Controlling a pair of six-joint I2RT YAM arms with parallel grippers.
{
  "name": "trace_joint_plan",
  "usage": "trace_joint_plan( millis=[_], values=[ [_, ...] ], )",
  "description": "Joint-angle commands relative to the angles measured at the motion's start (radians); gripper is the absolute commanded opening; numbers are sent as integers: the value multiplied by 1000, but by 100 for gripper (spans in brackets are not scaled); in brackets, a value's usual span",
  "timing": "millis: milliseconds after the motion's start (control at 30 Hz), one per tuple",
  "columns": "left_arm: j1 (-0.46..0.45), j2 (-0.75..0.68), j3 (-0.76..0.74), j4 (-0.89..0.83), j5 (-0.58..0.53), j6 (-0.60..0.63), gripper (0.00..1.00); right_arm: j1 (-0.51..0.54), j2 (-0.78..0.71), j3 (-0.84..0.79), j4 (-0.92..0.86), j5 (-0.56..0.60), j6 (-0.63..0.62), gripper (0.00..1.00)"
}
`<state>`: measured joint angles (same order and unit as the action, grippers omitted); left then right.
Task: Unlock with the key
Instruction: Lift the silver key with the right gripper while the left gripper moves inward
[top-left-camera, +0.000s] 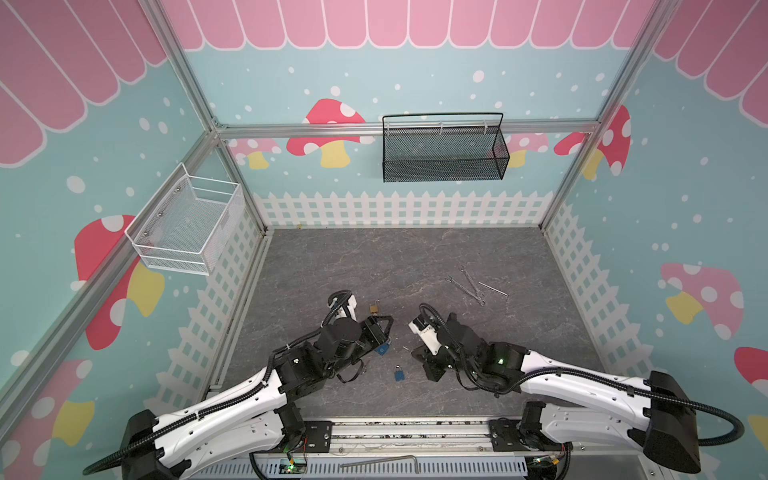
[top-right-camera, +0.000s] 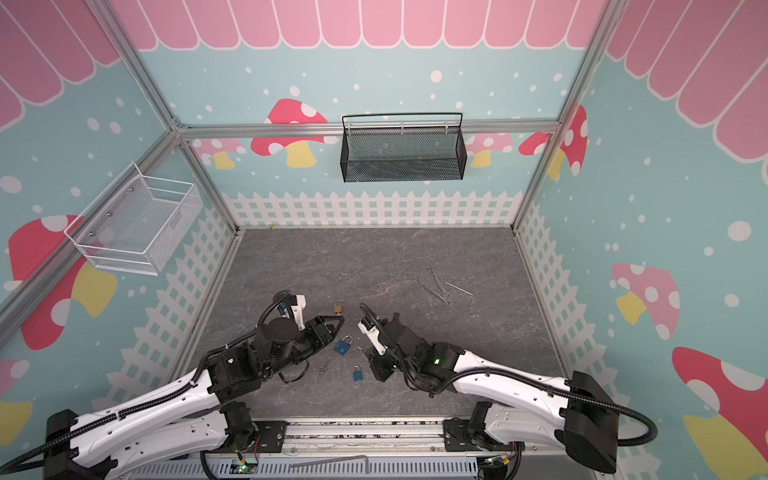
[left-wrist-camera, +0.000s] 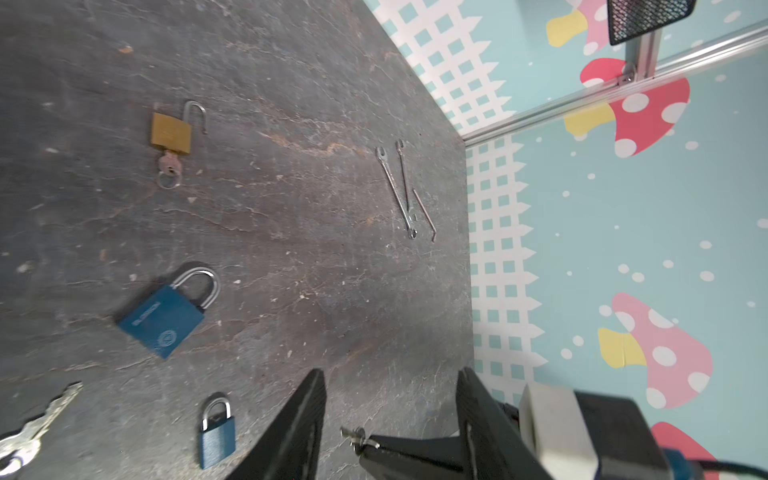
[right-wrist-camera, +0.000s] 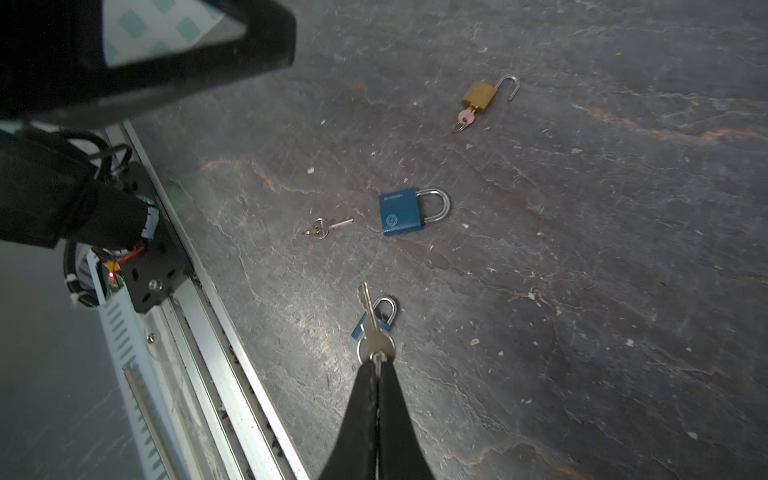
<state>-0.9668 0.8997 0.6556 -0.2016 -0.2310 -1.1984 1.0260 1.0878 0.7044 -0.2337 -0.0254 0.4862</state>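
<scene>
My right gripper (right-wrist-camera: 377, 363) is shut on the head of a silver key (right-wrist-camera: 371, 328), held high up and off to the side of a small blue padlock (right-wrist-camera: 386, 309) that lies flat on the table. A larger blue padlock (right-wrist-camera: 401, 212) lies farther on, shackle closed, with a loose bunch of keys (right-wrist-camera: 324, 227) beside it. My left gripper (left-wrist-camera: 390, 382) is open and empty, hovering beside the large blue padlock (top-right-camera: 343, 345). In the left wrist view the held key's tip (left-wrist-camera: 353, 435) shows between the left fingers. A brass padlock (top-right-camera: 339, 308) lies with its shackle open and a key in it.
Small wrenches and a pin (top-left-camera: 473, 284) lie at the table's back right. A black mesh basket (top-left-camera: 442, 153) hangs on the back wall and a white wire basket (top-left-camera: 187, 224) on the left wall. A hex key (top-left-camera: 382, 460) rests on the front rail.
</scene>
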Motion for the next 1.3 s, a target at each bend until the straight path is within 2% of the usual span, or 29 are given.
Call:
trace_joint_plan(
  millis=[0, 300, 633, 900, 1267],
  values=[
    [-38, 49, 33, 135, -4, 53, 51, -43, -51, 25, 19, -48, 33, 0],
    [-77, 163, 32, 286, 7, 76, 46, -83, -113, 64, 32, 7, 64, 0],
    [-85, 240, 55, 316, 9, 74, 38, -84, -103, 74, 59, -11, 65, 0],
    [-85, 226, 12, 333, -53, 40, 26, -84, -98, 64, 75, -38, 63, 0],
    [-85, 220, 3, 335, -60, 39, 9, -84, -75, 67, 82, -53, 49, 0]
  ],
)
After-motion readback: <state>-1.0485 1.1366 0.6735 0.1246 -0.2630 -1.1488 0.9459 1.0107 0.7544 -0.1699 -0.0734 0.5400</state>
